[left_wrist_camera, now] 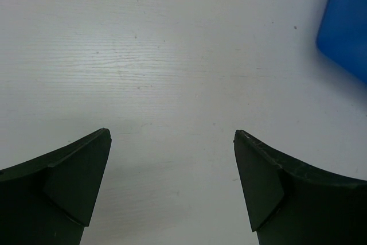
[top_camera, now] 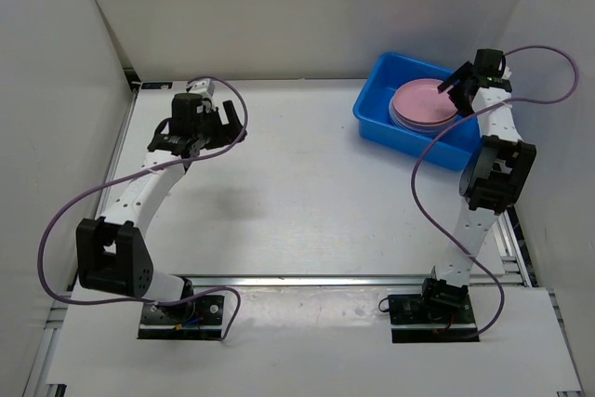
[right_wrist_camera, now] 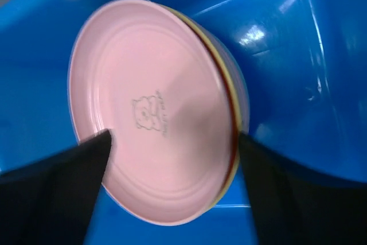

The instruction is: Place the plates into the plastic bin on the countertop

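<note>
A stack of plates (top_camera: 423,104) lies inside the blue plastic bin (top_camera: 375,111) at the back right of the countertop (top_camera: 297,192). The top plate (right_wrist_camera: 155,107) is pink with a small bear mark. Yellow and darker rims (right_wrist_camera: 231,102) show under its right edge. My right gripper (top_camera: 454,81) hovers over the bin, open, its dark fingers spread either side of the pink plate's near part (right_wrist_camera: 173,135). My left gripper (top_camera: 234,127) is open over bare countertop at the back left, with nothing between its fingers (left_wrist_camera: 171,132).
White walls enclose the countertop on three sides. A metal rail (top_camera: 307,279) runs along the front edge by the arm bases. A corner of the blue bin (left_wrist_camera: 347,21) shows at the upper right of the left wrist view.
</note>
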